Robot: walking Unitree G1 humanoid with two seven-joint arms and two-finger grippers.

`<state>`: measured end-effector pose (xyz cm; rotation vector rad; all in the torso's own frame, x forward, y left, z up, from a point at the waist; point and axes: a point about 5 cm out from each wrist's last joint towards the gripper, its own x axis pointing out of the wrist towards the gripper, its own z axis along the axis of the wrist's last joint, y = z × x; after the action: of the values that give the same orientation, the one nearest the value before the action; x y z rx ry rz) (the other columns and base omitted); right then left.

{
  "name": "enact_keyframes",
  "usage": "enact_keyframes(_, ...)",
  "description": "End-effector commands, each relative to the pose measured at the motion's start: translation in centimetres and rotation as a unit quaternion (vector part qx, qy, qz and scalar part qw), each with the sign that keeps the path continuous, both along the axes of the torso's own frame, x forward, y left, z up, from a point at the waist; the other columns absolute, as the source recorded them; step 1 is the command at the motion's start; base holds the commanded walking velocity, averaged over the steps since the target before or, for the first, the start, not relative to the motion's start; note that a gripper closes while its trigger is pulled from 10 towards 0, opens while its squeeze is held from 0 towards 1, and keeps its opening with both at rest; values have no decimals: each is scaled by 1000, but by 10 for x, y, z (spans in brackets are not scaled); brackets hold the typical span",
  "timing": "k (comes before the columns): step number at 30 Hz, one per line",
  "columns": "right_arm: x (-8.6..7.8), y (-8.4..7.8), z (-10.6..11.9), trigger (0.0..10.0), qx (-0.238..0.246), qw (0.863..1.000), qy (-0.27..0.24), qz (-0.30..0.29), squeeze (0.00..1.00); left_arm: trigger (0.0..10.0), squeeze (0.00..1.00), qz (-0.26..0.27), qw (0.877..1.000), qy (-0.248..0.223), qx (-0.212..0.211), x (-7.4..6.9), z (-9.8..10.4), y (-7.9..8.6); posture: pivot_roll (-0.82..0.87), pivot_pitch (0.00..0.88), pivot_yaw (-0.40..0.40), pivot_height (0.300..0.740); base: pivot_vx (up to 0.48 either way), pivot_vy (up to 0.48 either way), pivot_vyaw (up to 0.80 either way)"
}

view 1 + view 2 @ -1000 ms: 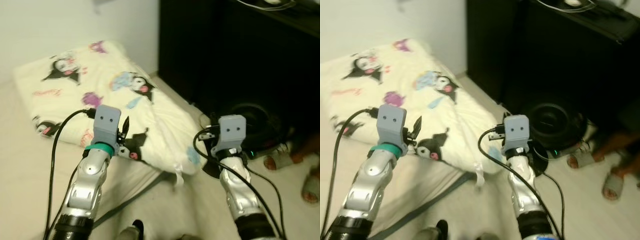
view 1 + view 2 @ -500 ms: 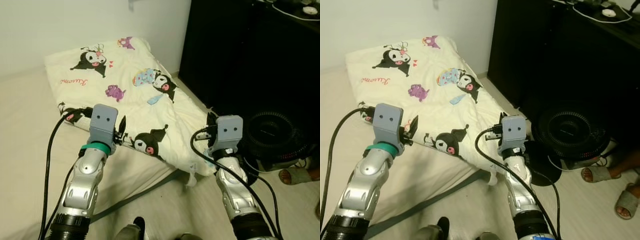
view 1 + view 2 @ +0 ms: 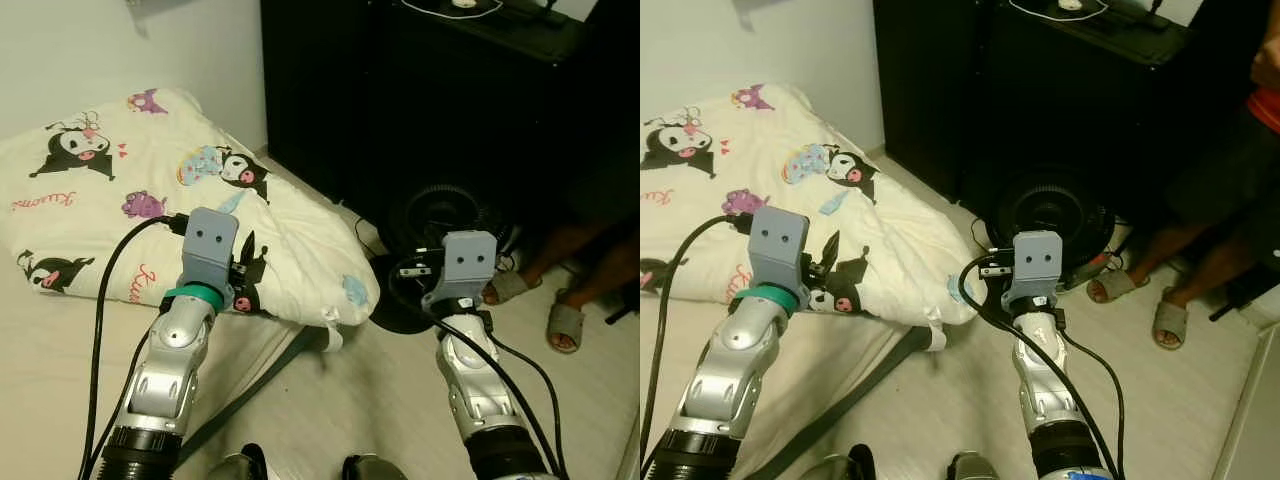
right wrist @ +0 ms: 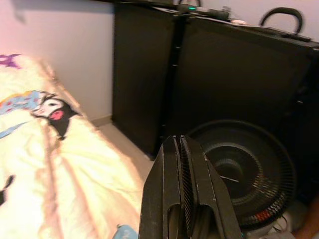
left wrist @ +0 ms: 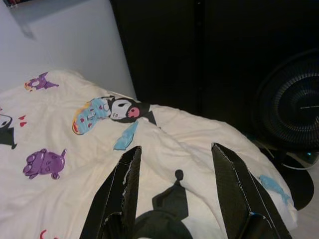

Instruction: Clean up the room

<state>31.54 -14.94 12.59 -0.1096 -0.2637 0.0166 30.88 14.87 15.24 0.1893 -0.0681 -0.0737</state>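
Far left, the cream cartoon-print quilt (image 3: 150, 190) lies bunched on the bed (image 3: 60, 350), and its left side is cut off by the frame edge. The left gripper (image 5: 174, 194) hovers just above the quilt's near fold, jaws spread wide apart with nothing between them; in the wrist view its fingers (image 5: 122, 189) frame a black cartoon figure printed on the fabric, whose lower part is lost behind the gripper body. In the head view the grey wrist housing hides most of those fingers. A dark strap (image 3: 250, 385) trails on the bed below the quilt's corner, and its near end is hidden behind the left arm.

Moving right, the quilt's corner droops off toward the floor (image 3: 390, 400) beside the right gripper (image 4: 182, 164). That one is held out over the floor, jaws pressed flat together and empty. Straight ahead of it stands a round black fan (image 3: 1050, 215), low on the floor, its grille hard to read against the dark cabinet (image 3: 400, 100) behind. The cabinet's front is nearly featureless black; a white cable (image 3: 455, 8) lies on its top, partly cut off.

Further right of the right gripper, a person's legs and sandalled feet (image 3: 1140, 300) stand on the floor, the upper body cropped out. Black cables loop over both silver arms.
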Motion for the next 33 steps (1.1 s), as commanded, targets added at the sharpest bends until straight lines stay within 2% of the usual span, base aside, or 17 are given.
enact_keyframes(1,-1,1,-5,10000,0,1000,10,1,0,10000,0,1,1000,14,1,-1,-6,1,-27,82,35,740,0,0,0)
enact_keyframes(14,-2,1,-5,10000,-2,1000,8,1,0,10000,0,1,1000,15,1,-1,-6,0,-27,85,35,740,0,0,0)
enact_keyframes(33,-3,0,-5,10000,0,1000,9,0,0,10000,0,2,1000,17,1,-2,-7,1,-27,93,35,670,0,0,0)
